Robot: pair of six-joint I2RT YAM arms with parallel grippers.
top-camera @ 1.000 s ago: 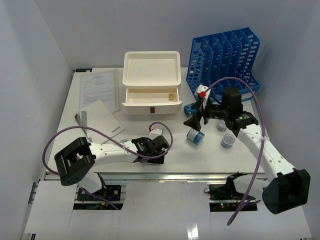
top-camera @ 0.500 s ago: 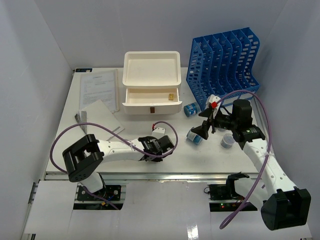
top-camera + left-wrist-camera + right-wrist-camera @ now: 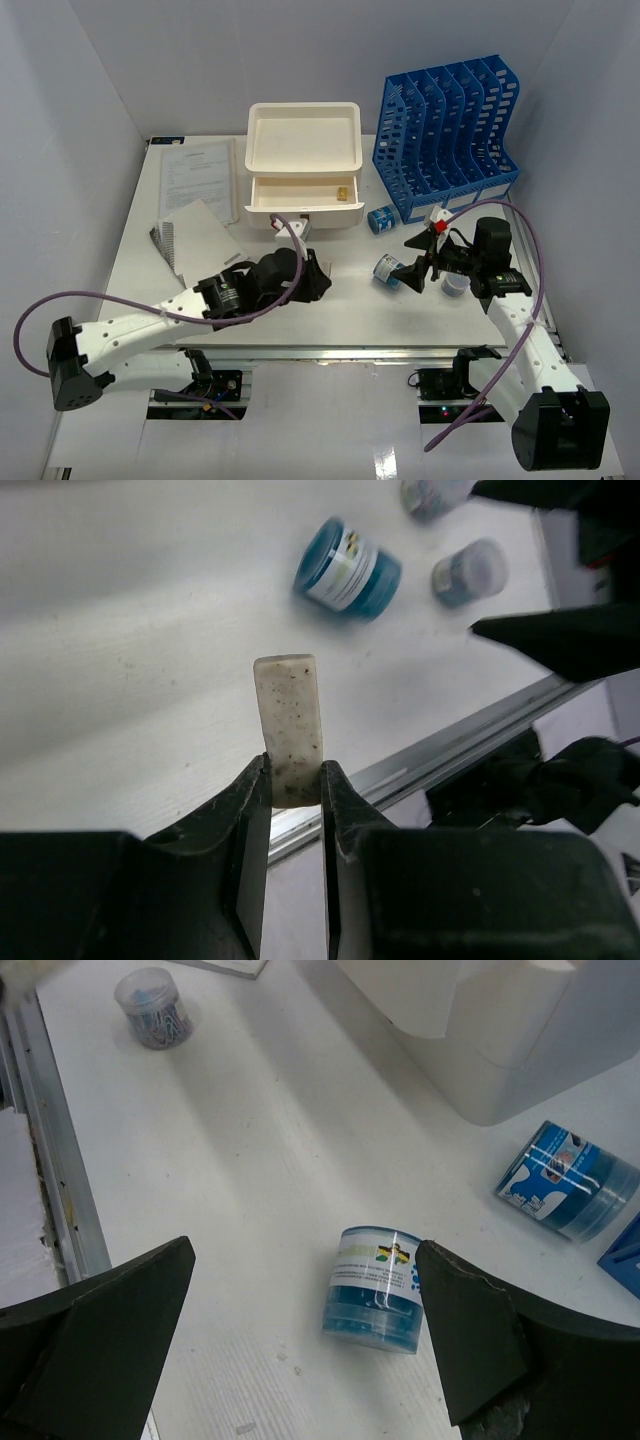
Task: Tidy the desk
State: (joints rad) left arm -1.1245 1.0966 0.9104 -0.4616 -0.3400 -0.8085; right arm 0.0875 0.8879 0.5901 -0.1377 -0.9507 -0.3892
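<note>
The desk [image 3: 340, 312] is a white tabletop with a metal rail along its front. My left gripper [image 3: 315, 275] is shut on a white speckled eraser [image 3: 289, 720] and holds it above the desk's front part; in the left wrist view [image 3: 295, 780] the eraser stands up between the jaws. My right gripper [image 3: 415, 262] is open and empty, its jaws wide apart above a blue jar [image 3: 388, 270] lying on its side. That jar also shows in the right wrist view [image 3: 375, 1285], under the gripper [image 3: 305, 1330], and in the left wrist view [image 3: 347, 568].
A cream drawer box [image 3: 303, 150] has its drawer [image 3: 305, 195] open. A blue file rack [image 3: 445, 130] stands back right. A second blue jar [image 3: 380, 219] lies before it. A small clear jar [image 3: 457, 285] sits right; another [image 3: 152, 1007] is near the rail. Papers [image 3: 197, 175] and a notebook [image 3: 200, 235] lie left.
My left arm has lifted from the front edge and swung up and back with the eraser. My right gripper has moved toward the front and a little down, still well above the lying blue jar.
</note>
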